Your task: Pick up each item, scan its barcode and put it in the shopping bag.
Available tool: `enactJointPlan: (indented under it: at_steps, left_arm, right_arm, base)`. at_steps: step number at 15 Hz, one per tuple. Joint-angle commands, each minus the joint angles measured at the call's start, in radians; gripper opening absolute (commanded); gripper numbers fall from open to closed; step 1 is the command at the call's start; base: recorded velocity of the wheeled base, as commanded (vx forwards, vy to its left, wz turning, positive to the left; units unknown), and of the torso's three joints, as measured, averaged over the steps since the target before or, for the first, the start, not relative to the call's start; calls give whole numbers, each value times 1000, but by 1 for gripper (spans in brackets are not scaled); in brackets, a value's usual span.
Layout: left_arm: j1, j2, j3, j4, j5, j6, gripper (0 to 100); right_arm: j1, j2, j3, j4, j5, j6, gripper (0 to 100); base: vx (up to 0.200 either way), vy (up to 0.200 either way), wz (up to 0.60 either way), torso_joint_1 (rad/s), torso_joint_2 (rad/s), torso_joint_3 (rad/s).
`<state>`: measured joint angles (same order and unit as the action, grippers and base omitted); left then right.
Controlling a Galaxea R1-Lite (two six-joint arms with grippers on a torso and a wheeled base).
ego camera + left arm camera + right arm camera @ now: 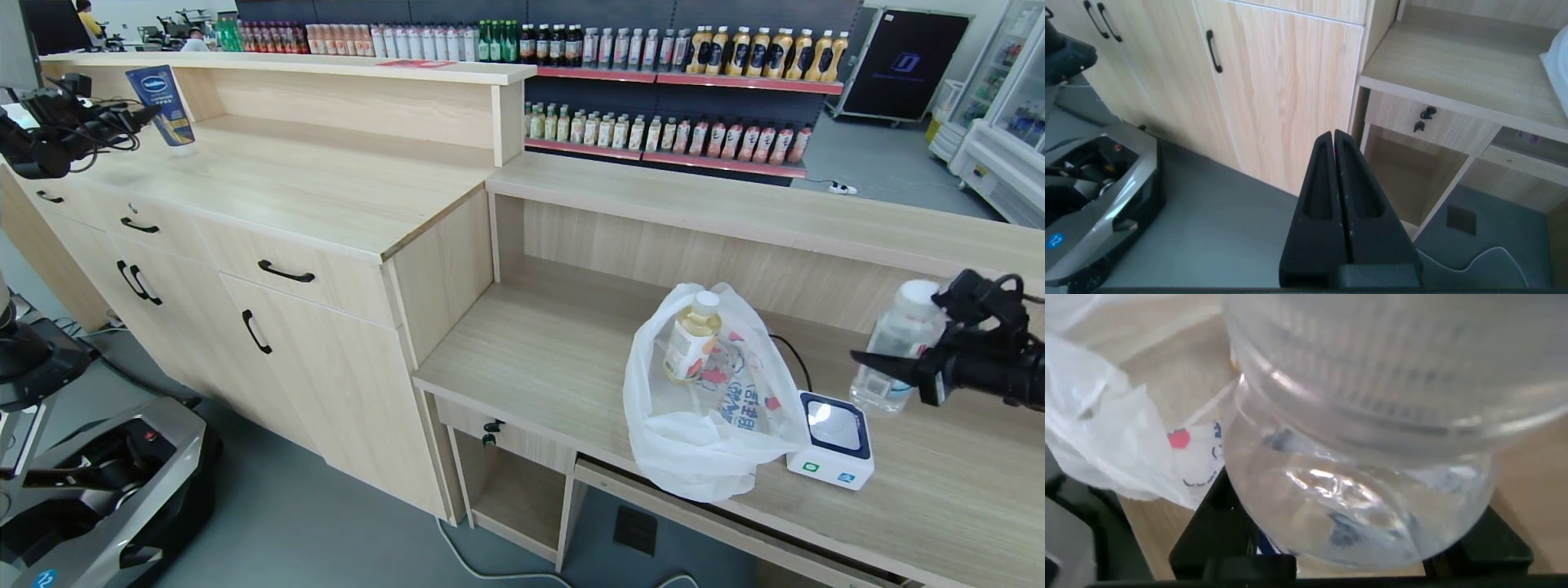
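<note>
My right gripper (880,361) is shut on a clear water bottle (898,339) with a white cap, held upright just to the right of the white barcode scanner (833,437) on the lower desk. The bottle (1364,457) sits between my black fingers (1208,539) in the right wrist view. A white shopping bag (710,425) stands left of the scanner with a yellow drink bottle (692,339) inside. A blue pack (163,106) stands on the upper counter at far left. My left gripper (1335,184) is shut and empty, hanging in front of the cabinets.
The lower desk (539,351) has bare room left of the bag. A raised counter (326,196) with drawers and cabinet doors (1282,90) lies to the left. A cable (796,359) runs behind the scanner. Shelves of drinks (669,131) stand beyond the counter.
</note>
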<state>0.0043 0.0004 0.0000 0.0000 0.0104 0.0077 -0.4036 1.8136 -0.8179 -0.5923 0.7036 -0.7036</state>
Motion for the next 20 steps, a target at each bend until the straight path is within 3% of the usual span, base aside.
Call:
enactJointPlan:
  at_steps: [1, 2, 4, 7, 10, 12, 14, 16, 20]
  left_arm:
    - [0, 0, 0, 0, 0, 0, 0]
    - [0, 0, 0, 0, 0, 0, 0]
    - [0, 0, 0, 0, 0, 0, 0]
    - [0, 0, 0, 0, 0, 0, 0]
    - [0, 0, 0, 0, 0, 0, 0]
    - [0, 0, 0, 0, 0, 0, 0]
    - [0, 0, 0, 0, 0, 0, 0]
    - [0, 0, 0, 0, 0, 0, 0]
    - [0, 0, 0, 0, 0, 0, 0]
  right_arm:
    - [3, -122, -21, 12, -208, 243, 0]
    - [22, -132, 13, 19, -352, 335, 0]
    - [74, -148, 55, -15, -400, 421, 0]
    - [120, -171, 148, -196, -452, 418, 0]
    - [170, -192, 178, -228, -538, 322, 0]
    - [221, -192, 194, -262, -539, 294, 0]
    - [278, -185, 215, -305, -543, 220, 0]
    - [359, -149, 217, -408, -524, 233, 0]
    - [401, -111, 232, -360, -332, 242, 0]
  base:
    - [0, 0, 0, 0, 0, 0]
    - [0, 0, 0, 0, 0, 0]
    - [0, 0, 0, 0, 0, 0]
    - [0, 0, 0, 0, 0, 0]
    - [0, 0, 0, 0, 0, 0]
    - [0, 0, 0, 0, 0, 0]
    - [0, 0, 600, 0, 2, 2]
    - [0, 0, 600, 2, 2, 10]
    - [0, 0, 0, 0, 0, 0]
